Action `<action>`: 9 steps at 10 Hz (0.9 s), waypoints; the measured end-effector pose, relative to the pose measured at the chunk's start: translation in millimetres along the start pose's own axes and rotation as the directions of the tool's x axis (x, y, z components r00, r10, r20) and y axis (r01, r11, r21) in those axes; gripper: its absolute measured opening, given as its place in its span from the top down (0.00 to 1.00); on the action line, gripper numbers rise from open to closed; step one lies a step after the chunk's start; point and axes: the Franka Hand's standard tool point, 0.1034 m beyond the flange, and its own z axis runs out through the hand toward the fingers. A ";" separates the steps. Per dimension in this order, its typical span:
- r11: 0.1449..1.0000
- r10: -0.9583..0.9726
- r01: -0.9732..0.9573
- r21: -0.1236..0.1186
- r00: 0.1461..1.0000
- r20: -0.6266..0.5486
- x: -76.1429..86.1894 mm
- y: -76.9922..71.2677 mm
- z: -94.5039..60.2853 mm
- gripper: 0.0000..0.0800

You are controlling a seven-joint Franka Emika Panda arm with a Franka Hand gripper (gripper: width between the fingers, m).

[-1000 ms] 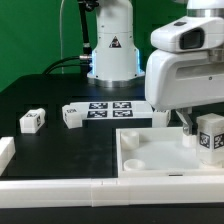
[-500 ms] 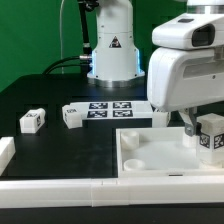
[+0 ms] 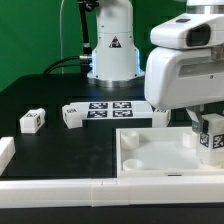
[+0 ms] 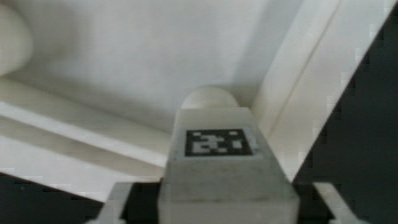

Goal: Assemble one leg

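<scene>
My gripper (image 3: 205, 122) is shut on a leg (image 3: 212, 135), a small white block with marker tags. It holds the leg upright over the near corner of the large white tray-like piece (image 3: 150, 158), at the exterior view's right. In the wrist view the leg (image 4: 217, 150) sits between my fingers (image 4: 135, 202). Its rounded end points at the tray's floor, close to the raised wall (image 4: 294, 70). I cannot tell whether the leg touches the tray. Two more legs (image 3: 32, 121) (image 3: 73, 116) lie on the black table at the exterior view's left.
The marker board (image 3: 118, 109) lies flat behind the tray, in front of the robot base (image 3: 112, 50). Long white bars (image 3: 60, 187) edge the table's front. A short white piece (image 3: 5, 150) sits at the exterior view's left edge.
The arm and the held leg shifted only slightly over the tray's corner. Nothing else moved.
</scene>
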 end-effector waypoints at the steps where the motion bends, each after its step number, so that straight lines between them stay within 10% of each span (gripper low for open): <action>1: 0.979 0.203 -0.203 0.004 0.979 -0.019 -0.1 -1.6 -0.7 0.64; 9: 0.401 0.916 -0.916 0.016 0.401 -0.016 2.6 -4.3 1.6 0.64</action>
